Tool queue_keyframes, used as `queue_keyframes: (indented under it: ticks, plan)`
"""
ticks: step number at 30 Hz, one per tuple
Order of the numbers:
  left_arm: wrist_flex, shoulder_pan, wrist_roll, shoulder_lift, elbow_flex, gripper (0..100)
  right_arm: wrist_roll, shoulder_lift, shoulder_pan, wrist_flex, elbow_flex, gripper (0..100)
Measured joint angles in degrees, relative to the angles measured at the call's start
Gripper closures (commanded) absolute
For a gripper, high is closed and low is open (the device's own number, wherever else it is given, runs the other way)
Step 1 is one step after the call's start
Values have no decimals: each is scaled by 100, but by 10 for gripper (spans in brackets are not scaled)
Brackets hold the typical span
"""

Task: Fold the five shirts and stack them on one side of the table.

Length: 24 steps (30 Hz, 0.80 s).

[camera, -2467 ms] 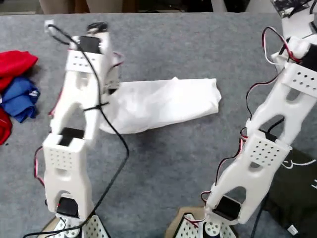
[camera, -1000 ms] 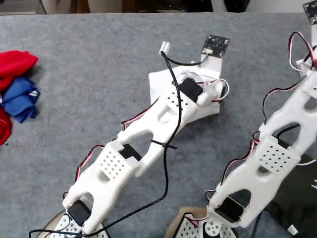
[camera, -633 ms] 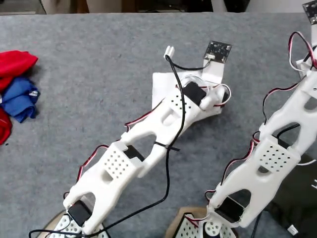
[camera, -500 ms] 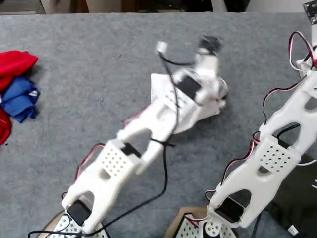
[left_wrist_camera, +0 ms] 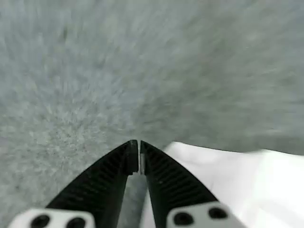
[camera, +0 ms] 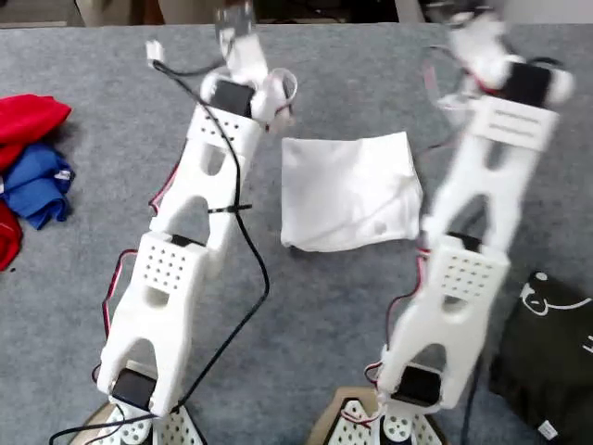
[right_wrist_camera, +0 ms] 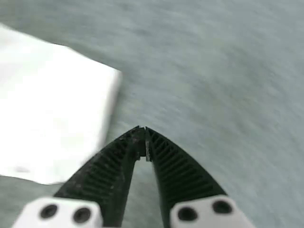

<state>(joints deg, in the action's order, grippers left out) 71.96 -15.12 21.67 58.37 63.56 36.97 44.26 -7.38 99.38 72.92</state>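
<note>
Shirt status: white shirt (camera: 350, 192) lies folded square mid worktop (camera: 111, 65), between my two arms. Left jaws clenched on nothing, tips just beside its edge; right jaws likewise. Red shirt (camera: 28, 119) and blue shirt (camera: 39, 185) bunched at left edge. Black shirt (camera: 547, 357) at right edge, white print unreadable.

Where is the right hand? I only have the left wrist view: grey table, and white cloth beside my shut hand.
Observer: The right hand is shut over bare table, beside the white shirt, on the opposite side from yours.
Operator: Does that shirt look folded?
Observer: In the high view it lies as a compact, roughly square pad mid-table.
Operator: Which shirts are waiting?
Observer: A red shirt and a blue shirt sit bunched at the table's left edge, and a black shirt lies at the near right corner.
</note>
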Motion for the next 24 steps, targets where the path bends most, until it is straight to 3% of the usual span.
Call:
queue_keyframes:
  ticks: [2, 9, 24]
  plan:
    - [-475, 132, 53, 237, -290, 981, -70, 0, 457, -9, -422, 993]
    - [-510, 545, 97, 343, -88, 981, -281, 18, 1275, -185, -1512, 993]
    - [-510, 571, 97, 334, -88, 981, -62, 273, 1284, 176, -2356, 993]
